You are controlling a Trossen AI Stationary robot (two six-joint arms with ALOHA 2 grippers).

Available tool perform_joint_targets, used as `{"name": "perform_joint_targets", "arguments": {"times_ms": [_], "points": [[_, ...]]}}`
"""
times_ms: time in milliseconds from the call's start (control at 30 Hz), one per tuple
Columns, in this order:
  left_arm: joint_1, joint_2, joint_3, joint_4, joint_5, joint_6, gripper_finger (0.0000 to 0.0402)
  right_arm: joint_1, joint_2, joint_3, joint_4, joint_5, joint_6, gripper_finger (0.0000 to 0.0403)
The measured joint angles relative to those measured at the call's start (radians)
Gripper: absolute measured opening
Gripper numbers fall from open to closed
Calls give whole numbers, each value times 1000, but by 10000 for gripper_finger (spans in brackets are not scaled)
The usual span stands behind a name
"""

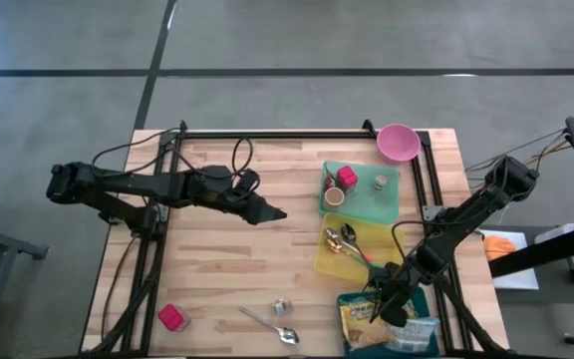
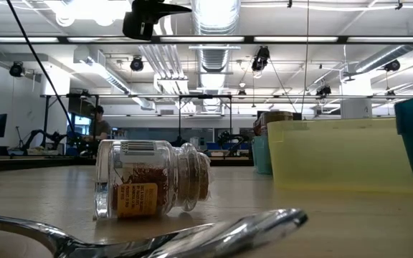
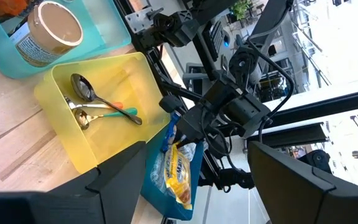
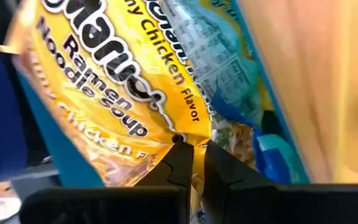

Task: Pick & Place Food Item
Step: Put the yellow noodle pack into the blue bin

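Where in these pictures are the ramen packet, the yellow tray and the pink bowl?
ramen packet [image 4: 104, 93]: right wrist view, printed front.
yellow tray [image 3: 98, 155]: left wrist view, near side wall.
pink bowl [image 1: 398, 143]: high view, inside of the bowl.

A spice jar [image 2: 153, 179] lies on its side behind a spoon [image 2: 156, 236], near a yellow bin [image 2: 335, 154]

Pink bowl [image 1: 398, 142], spice jar [image 2: 151, 178], spoon [image 1: 272, 326]

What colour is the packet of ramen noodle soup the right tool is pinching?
The ramen packet is mainly yellow with dark lettering, clearest in the right wrist view, pinched by the right tool.
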Motion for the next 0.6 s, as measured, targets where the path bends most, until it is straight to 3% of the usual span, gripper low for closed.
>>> {"name": "perform_joint_targets", "arguments": {"times_ms": [600], "points": [[3,0,0,-2,0,0,287,-20,-5,0,-136,59,-39,12]]}}
